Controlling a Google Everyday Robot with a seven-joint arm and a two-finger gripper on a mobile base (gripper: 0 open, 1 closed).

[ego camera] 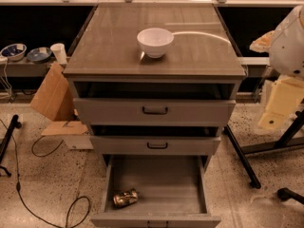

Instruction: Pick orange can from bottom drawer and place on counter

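One camera view only, so one pass. Counted three drawers in the grey cabinet, all pulled out somewhat, the bottom drawer (166,184) furthest. Found one orange can (125,198) on its side in that drawer's front-left corner, near the left wall, seemingly dented. Counted one white bowl (155,42) on the worktop (109,51). Noted two small bowls (13,51) and one cup (59,52) on the shelf off to the left. Took the cream piece at the right edge for the gripper (280,103), though only probably; sat beside the cabinet at the level of the upper drawers, well apart from the can. Was spread, not pressed together.

Judged the reach into the drawer as the step in hand. Called for a descent from above, clear of the middle drawer (156,145) and its overhanging front, then a turn to close across the can's width rather than its length. Needed care near the left wall, and a soft squeeze on a likely crushable can.
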